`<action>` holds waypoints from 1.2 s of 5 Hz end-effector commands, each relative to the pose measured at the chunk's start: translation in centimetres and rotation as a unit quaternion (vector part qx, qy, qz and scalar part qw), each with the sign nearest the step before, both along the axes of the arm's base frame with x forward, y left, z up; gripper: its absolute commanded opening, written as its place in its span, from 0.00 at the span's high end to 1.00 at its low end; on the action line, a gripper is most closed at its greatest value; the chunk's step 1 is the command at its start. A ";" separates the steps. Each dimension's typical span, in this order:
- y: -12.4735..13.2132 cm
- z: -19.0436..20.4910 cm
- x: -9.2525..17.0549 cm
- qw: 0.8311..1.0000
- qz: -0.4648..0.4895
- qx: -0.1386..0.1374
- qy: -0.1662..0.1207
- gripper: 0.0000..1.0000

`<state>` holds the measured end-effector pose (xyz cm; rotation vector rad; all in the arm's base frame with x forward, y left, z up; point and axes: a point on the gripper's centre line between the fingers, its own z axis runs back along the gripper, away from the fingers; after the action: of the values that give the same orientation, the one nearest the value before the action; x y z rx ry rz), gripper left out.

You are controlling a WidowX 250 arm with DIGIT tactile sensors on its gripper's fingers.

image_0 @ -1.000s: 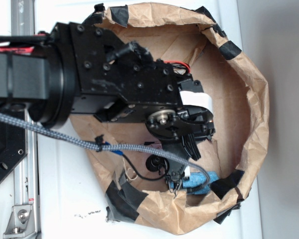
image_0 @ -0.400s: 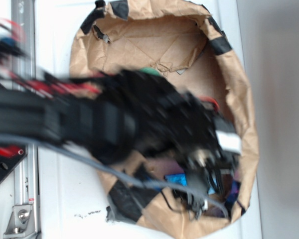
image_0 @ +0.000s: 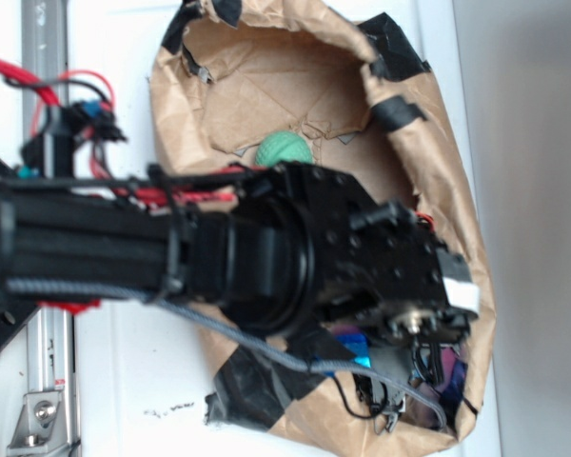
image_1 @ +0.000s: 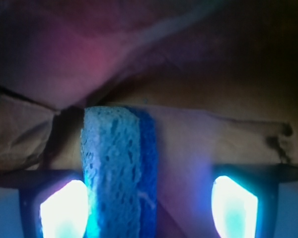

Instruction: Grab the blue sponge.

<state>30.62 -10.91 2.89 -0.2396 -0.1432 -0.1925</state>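
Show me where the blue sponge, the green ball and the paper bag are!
blue sponge (image_1: 120, 173): wrist view, on its porous face.
green ball (image_0: 284, 149): exterior view, on its visible top.
paper bag (image_0: 452, 181): exterior view, on its right wall.

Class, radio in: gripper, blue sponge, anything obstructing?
Gripper open, inside crumpled brown paper bag. Blue porous foam sponge between fingers, against one finger, not clamped. Green dimpled ball well clear.

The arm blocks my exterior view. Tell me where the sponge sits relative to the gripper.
Observer: In the wrist view, the sponge stands on edge between the fingers of the gripper.
Operator: Say whether it's centred.
Observer: No. It sits against the finger on the image's left, and a clear gap separates it from the other finger.
Operator: Report what's behind it.
Observer: The brown paper wall, close behind.
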 end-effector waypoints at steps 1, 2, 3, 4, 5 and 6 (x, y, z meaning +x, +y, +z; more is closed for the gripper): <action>0.2 0.6 -1.3 1.000 0.019 0.004 -0.009 1.00; 0.7 0.9 -1.3 1.000 0.021 0.014 -0.014 1.00; 1.9 2.8 -2.0 0.999 0.002 0.053 -0.009 1.00; 6.0 7.5 -3.1 0.996 0.007 0.091 -0.019 1.00; 10.2 12.7 -4.6 0.994 0.010 0.111 -0.023 1.00; 11.0 15.9 -4.6 0.987 -0.025 0.155 -0.028 1.00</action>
<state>26.01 0.89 16.98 0.0600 -0.1008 -0.2519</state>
